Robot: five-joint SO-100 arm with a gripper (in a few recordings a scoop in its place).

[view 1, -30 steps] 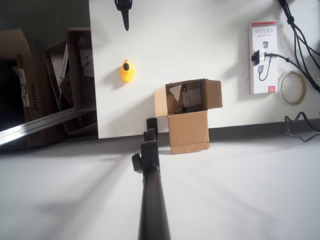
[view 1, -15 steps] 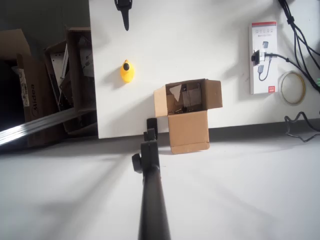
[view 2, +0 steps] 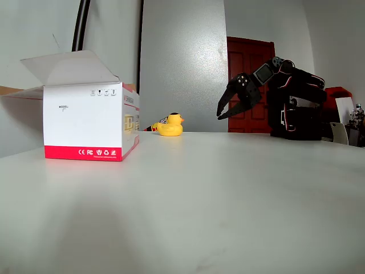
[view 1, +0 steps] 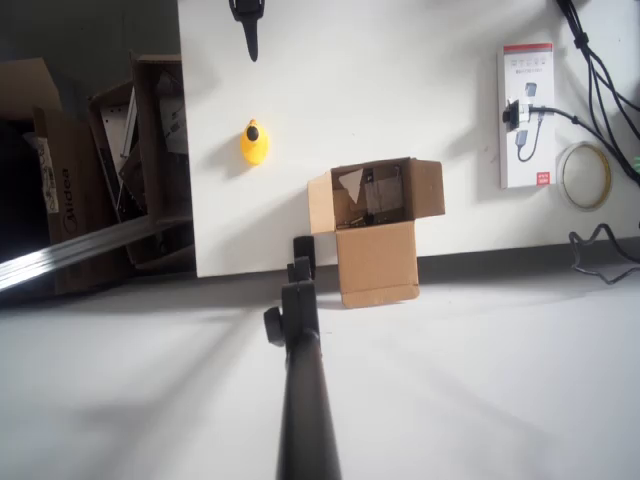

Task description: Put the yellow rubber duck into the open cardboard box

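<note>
In the overhead view the yellow rubber duck (view 1: 254,143) sits on the white board, up and left of the open cardboard box (view 1: 375,215), whose flaps are spread and which holds dark scraps. My gripper (view 1: 251,45) points down from the top edge, well above the duck and apart from it. The fixed view has the duck (view 2: 170,125) far back on the table. To its right my black gripper (view 2: 223,111) hangs in the air, shut, with nothing between its fingers. The cardboard box is in plain view there, its outside white and red.
A white and red package (view 1: 527,115) (view 2: 85,123), cables and a tape ring (view 1: 584,175) lie at the right of the overhead view. A black pole (view 1: 302,380) rises next to the cardboard box. Darker cardboard boxes (view 1: 90,170) stand off the board's left edge.
</note>
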